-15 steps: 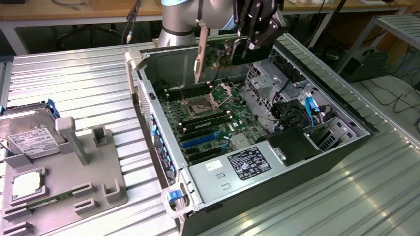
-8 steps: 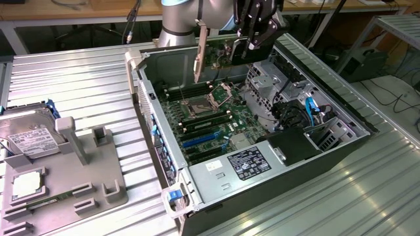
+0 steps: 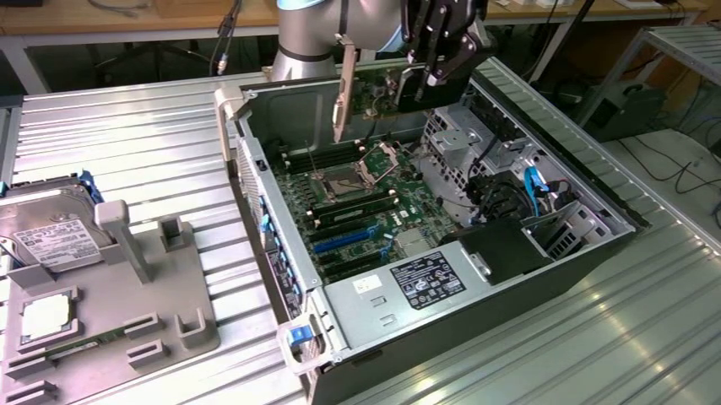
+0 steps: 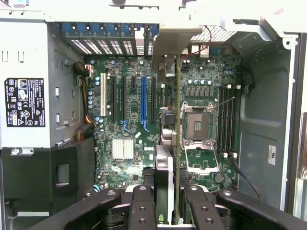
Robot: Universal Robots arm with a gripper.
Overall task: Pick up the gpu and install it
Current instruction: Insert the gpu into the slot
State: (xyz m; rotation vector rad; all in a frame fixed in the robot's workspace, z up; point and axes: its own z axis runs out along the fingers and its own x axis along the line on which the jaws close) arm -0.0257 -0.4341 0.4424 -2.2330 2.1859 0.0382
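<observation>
The gpu point(image 3: 377, 91) is a green circuit card with a silver bracket point(image 3: 344, 89) on one end. It hangs upright over the far end of the open computer case point(image 3: 586, 198). My gripper point(image 3: 430, 83) is shut on the card's upper edge. In the wrist view the gpu point(image 4: 176, 110) appears edge-on between my black fingers point(image 4: 142, 203), its bracket point(image 4: 169, 40) pointing at the case's rear slot openings. Below it lies the motherboard point(image 4: 120, 124), with a blue expansion slot point(image 4: 143, 103) just beside the card's line. The card is clear of the board.
A grey fixture tray point(image 3: 169, 312) at the exterior view's left carries a hard drive point(image 3: 46, 224), a processor chip point(image 3: 47, 314) and a memory stick point(image 3: 79, 344). Inside the case are the processor socket point(image 3: 338, 181), blue cables point(image 3: 532, 187) and a silver power supply point(image 3: 496, 253).
</observation>
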